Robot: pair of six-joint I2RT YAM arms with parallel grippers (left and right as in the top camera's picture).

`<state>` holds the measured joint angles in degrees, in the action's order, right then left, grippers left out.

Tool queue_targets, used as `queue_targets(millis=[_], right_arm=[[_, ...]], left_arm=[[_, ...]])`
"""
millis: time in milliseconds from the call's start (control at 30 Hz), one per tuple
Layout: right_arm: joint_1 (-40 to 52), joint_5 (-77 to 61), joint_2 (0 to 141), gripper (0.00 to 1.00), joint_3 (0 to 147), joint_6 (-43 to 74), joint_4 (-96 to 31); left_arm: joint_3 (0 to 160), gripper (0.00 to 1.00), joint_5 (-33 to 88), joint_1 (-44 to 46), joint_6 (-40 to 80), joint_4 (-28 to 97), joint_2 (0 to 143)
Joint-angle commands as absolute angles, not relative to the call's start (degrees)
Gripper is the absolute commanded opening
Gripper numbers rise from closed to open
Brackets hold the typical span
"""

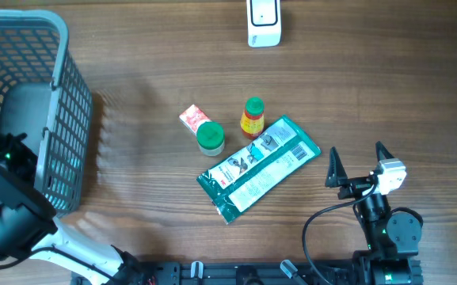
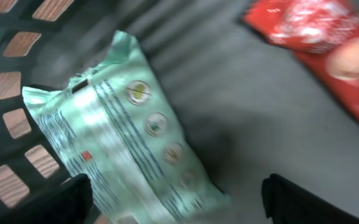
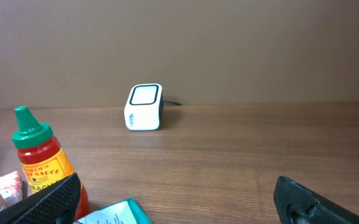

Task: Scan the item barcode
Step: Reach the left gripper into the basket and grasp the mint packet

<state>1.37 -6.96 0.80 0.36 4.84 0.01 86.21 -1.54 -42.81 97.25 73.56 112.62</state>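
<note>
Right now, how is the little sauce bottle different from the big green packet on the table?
The sauce bottle stands upright; the green packet lies flat. The sauce bottle is red with a green cap; the green packet is teal with a white printed label. The sauce bottle is small and round; the green packet is long and much bigger. Both sit on the wooden table, and both have some green on them.

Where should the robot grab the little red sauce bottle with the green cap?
Probably around the round body of the sauce bottle, just below the cap, coming from the right with the open right gripper. It stands upright, and the green-lidded jar crowds its left side.
</note>
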Motion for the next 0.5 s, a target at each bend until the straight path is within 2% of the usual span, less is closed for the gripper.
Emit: queue_targets(millis=[0, 133, 367, 467], right_arm=[[1.6, -5.9, 0.6, 1.00, 0.3, 4.5, 0.3], [1.6, -5.9, 0.6, 1.00, 0.3, 4.5, 0.3], [1.6, -5.9, 0.6, 1.00, 0.3, 4.5, 0.3], [1.6, -5.9, 0.6, 1.00, 0.3, 4.5, 0.3]], left_arm=[[81.2, 0.93, 1.1, -42.8, 98.2, 70.6, 113.8], [76.1, 0.88, 2.4, -42.8, 98.2, 65.2, 113.8], [72.6, 0.47, 2.4, -42.8, 98.2, 61.4, 113.8], [72.6, 0.38, 4.4, -43.1, 97.3, 59.9, 113.8]])
